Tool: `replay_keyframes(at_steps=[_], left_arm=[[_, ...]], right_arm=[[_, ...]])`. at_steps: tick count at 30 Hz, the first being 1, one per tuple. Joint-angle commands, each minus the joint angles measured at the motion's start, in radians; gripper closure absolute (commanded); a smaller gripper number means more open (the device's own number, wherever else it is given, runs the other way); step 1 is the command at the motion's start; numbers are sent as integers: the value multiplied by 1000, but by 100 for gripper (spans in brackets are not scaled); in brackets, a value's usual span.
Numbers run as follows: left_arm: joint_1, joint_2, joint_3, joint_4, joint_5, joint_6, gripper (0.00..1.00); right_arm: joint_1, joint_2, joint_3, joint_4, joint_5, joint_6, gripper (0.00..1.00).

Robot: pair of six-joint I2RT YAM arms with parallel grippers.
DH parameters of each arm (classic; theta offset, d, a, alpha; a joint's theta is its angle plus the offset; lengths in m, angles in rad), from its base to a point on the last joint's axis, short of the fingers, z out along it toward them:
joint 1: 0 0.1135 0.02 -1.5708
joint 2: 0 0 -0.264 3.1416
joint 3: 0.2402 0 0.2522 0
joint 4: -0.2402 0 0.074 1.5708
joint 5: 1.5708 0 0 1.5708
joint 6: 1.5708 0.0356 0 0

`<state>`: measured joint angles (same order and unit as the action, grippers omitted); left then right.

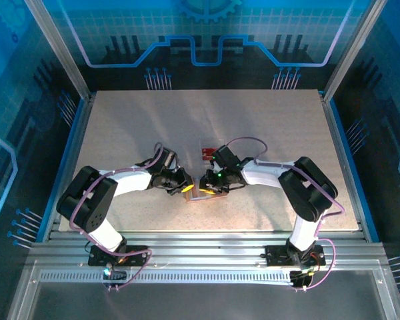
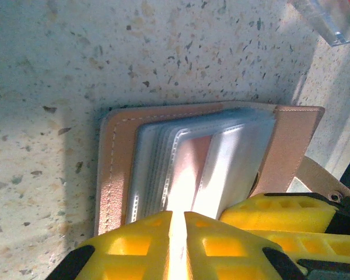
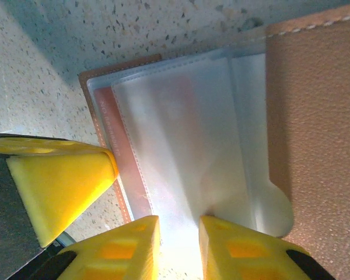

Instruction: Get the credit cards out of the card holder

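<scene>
Card holder [image 1: 202, 195] lies open on the table [image 1: 120, 133], just below the middle of the overhead frame, mostly hidden there by the two claws meeting over it. That view alone shows both arms reaching in from the lower corners, and something red [image 1: 207, 153] just above the right arm.

The left wrist view gives the detail. It shows a tan grained cover with pale stitching and a fanned stack of frosted plastic sleeves, with a pinkish credit card [image 2: 189, 166] showing through one. The left claw [image 2: 178, 214] sits at the bottom edge. Its yellow ribbed fingers [image 2: 128, 245] are drawn to a thin slit, just opening over the near edge of the sleeves. A corner of a clear plastic box [image 2: 329, 20] sits at the upper right, on the speckled, stone-like tabletop.

The right wrist view shows the tan cover on the right, beside a clear sleeve with a rounded tab. The right claw [image 3: 179, 220] is at the bottom, narrowly parted, with a sleeve running between its fingers. Glare hides whether they press it. A yellow finger of the left claw blocks the lower left.
</scene>
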<state>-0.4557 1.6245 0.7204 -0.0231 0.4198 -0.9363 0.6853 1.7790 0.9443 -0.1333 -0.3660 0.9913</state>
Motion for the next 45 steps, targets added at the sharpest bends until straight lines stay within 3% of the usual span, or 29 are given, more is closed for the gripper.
replay_keyframes(at_steps=[1, 6, 15, 21, 27, 45], left_arm=[[-8, 11, 6, -14, 11, -2, 86], [-7, 1, 7, -11, 9, -5, 85], [-8, -28, 17, 12, 31, -21, 72], [-16, -13, 12, 66, 47, -53, 65], [-27, 4, 20, 109, 58, -66, 65], [-43, 57, 78, 26, 33, -51, 61]], right_arm=[[-18, -30, -45, 85, -34, 42, 75], [-36, -39, -121, 212, -70, 96, 75], [-59, -17, -219, 435, -130, 200, 75], [-63, -11, -236, 465, -141, 214, 75], [-72, -16, -250, 474, -144, 216, 75], [-78, -13, -256, 489, -156, 221, 75]])
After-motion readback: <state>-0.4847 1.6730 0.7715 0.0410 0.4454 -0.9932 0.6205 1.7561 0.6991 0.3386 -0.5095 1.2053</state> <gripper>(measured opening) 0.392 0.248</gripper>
